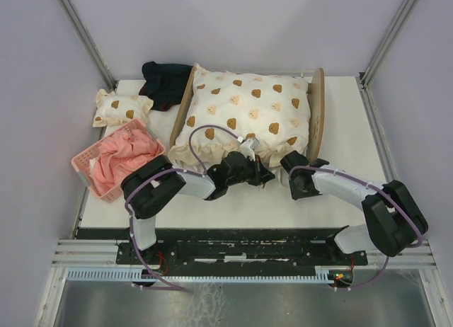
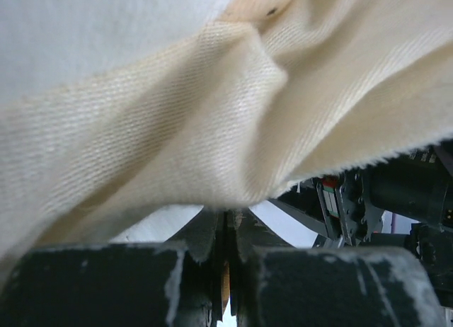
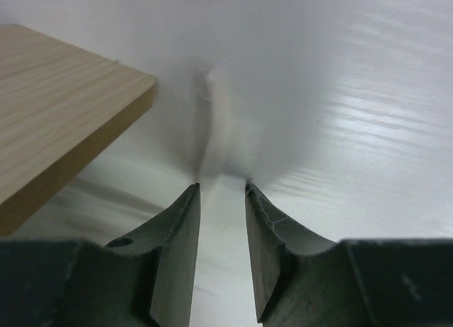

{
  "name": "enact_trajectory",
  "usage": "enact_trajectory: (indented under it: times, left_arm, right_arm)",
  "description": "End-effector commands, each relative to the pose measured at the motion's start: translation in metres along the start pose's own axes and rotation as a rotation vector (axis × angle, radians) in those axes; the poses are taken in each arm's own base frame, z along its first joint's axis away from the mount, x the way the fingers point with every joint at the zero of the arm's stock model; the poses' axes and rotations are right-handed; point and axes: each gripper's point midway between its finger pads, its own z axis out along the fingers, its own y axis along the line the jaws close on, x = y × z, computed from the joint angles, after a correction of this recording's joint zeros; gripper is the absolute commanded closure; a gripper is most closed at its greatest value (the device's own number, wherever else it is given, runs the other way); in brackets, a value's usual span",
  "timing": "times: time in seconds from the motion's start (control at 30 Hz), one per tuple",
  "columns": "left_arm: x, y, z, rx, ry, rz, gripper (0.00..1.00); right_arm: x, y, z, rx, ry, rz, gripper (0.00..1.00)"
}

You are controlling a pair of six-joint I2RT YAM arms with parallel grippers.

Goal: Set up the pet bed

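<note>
Light plywood pet bed (image 1: 318, 107) lies lengthwise left-right; pink plastic basket (image 1: 81, 164) holds pink cloth (image 1: 120, 161). My left claw (image 2: 226, 228) pinches the cream bear-print quilt (image 1: 248, 111); right claw (image 3: 221, 189) parted, empty.

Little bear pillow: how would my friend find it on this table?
Start at the wooden pet bed in the middle of the white table, then look left past the dark cloth to the far corner. The little pillow lies there, just behind the pink basket. It has the same bear print as the big quilt on the bed, but it is much smaller and off the bed.
</note>
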Motion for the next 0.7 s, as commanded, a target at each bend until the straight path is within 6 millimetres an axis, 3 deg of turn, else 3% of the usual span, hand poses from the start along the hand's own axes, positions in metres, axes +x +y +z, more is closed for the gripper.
enact_trajectory:
  times: [0.0, 0.13, 0.27, 0.5, 0.67]
  left_arm:
    - [-0.025, -0.016, -0.006, 0.023, -0.081, 0.038, 0.97]
    - [-0.025, -0.015, -0.008, 0.014, -0.088, 0.036, 0.97]
    - [-0.027, -0.015, -0.009, 0.008, -0.094, 0.036, 0.97]
    - [-0.011, -0.016, -0.003, 0.021, -0.070, 0.042, 0.97]
    - [0.002, -0.019, -0.003, 0.032, -0.070, 0.043, 0.97]
  right_arm:
    - [-0.036, -0.016, -0.007, 0.139, -0.171, 0.583, 0.61]
    - [-0.058, -0.019, -0.019, 0.138, -0.275, 0.548, 0.63]
    - [-0.066, -0.023, -0.014, 0.135, -0.321, 0.533, 0.64]
    - [-0.042, 0.006, -0.023, 0.067, -0.166, 0.488, 0.55]
    - [-0.018, 0.020, -0.014, 0.069, -0.076, 0.535, 0.51]
